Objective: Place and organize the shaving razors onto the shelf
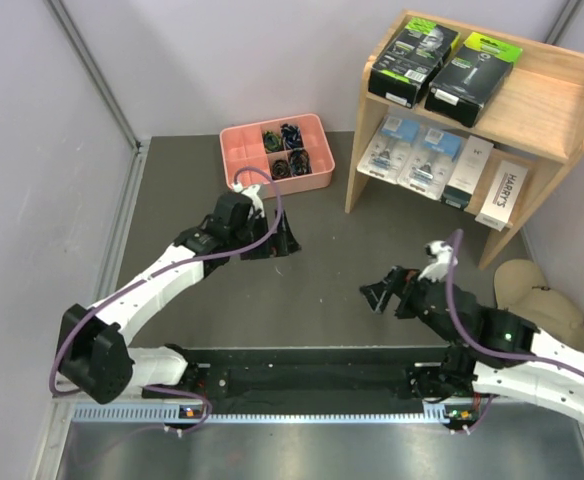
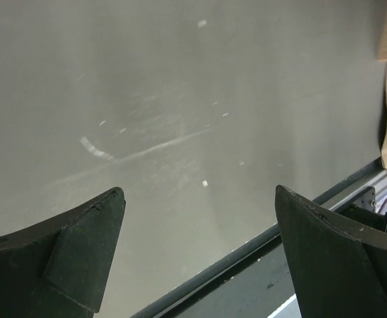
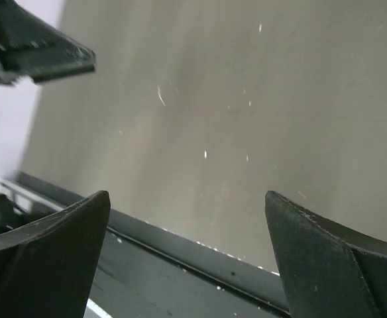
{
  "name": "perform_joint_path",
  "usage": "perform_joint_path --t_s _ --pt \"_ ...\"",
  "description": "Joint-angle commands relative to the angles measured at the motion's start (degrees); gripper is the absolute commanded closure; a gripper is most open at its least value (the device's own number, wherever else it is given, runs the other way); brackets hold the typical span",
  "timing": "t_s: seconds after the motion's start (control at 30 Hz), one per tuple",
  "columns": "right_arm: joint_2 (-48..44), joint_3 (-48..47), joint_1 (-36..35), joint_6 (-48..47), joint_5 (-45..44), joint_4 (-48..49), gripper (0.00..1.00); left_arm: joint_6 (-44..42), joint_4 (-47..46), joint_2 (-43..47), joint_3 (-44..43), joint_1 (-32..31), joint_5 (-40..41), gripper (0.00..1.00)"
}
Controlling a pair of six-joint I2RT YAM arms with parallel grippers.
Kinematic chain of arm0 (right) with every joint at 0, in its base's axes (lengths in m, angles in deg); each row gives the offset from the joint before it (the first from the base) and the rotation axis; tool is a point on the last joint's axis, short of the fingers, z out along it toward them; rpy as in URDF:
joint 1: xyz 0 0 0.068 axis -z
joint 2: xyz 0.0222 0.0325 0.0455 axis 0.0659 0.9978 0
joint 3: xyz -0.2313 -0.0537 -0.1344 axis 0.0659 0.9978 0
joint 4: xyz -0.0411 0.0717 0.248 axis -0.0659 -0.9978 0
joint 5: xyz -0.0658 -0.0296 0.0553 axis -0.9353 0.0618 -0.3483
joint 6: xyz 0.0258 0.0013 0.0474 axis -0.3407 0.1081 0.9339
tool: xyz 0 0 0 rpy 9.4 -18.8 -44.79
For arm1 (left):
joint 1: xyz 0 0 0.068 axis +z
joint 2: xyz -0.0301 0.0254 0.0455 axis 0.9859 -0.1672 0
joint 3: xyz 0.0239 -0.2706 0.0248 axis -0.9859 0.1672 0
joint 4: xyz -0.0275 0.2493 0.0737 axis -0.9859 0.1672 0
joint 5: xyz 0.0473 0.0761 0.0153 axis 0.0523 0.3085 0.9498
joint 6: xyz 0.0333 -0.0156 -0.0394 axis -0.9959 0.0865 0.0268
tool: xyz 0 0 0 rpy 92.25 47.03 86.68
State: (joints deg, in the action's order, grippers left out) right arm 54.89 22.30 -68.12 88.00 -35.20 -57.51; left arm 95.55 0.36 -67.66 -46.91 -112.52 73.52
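The wooden shelf (image 1: 564,108) stands at the back right and holds all the shaving razors I see. Two black boxes with lime-green ends (image 1: 412,60) (image 1: 474,76) lie side by side on its top tier. On the lower tier sit two clear blister packs with blue cards (image 1: 387,150) (image 1: 430,158) and two slim white boxes (image 1: 469,170) (image 1: 502,193). My left gripper (image 1: 277,240) (image 2: 199,191) hangs open over the dark mat, nothing between its fingers. My right gripper (image 1: 382,290) (image 3: 187,195) is open and empty too, held above the mat's right side.
A pink divided tray (image 1: 234,160) of small dark items sits at the back centre, just beyond the left gripper. A beige cap (image 1: 537,295) lies right of the right arm, below the shelf. A black rail (image 1: 312,370) borders the mat's near edge. Grey walls close in both sides.
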Motion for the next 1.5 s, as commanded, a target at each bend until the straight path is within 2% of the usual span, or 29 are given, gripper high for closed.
perform_joint_path --t_s 0.0,0.23,0.33,0.53,1.0,1.47 --pt "8.91 -3.63 2.36 -3.63 6.47 6.57 0.01 0.46 0.49 3.71 2.61 3.66 -3.9 0.01" --pt "22.1 -1.97 17.64 -5.66 30.09 17.47 0.01 -0.86 1.38 7.05 8.06 8.49 -3.72 0.01" --pt "26.85 -2.93 20.56 -7.15 33.2 18.18 0.01 -1.74 1.64 8.37 10.0 10.07 -3.89 0.01" --pt "31.25 -5.4 22.85 -9.44 34.61 18.97 0.01 -3.06 2.26 9.42 11.76 11.75 -3.54 0.01" --pt "28.71 -3.73 31.28 -9.7 37.16 19.15 0.01 -4.2 2.26 10.3 12.29 14.03 -3.9 0.01" --pt "27.3 -1.71 31.82 -8.91 37.95 20.02 0.01 -3.94 1.91 11.36 12.9 14.3 -4.86 0.01"
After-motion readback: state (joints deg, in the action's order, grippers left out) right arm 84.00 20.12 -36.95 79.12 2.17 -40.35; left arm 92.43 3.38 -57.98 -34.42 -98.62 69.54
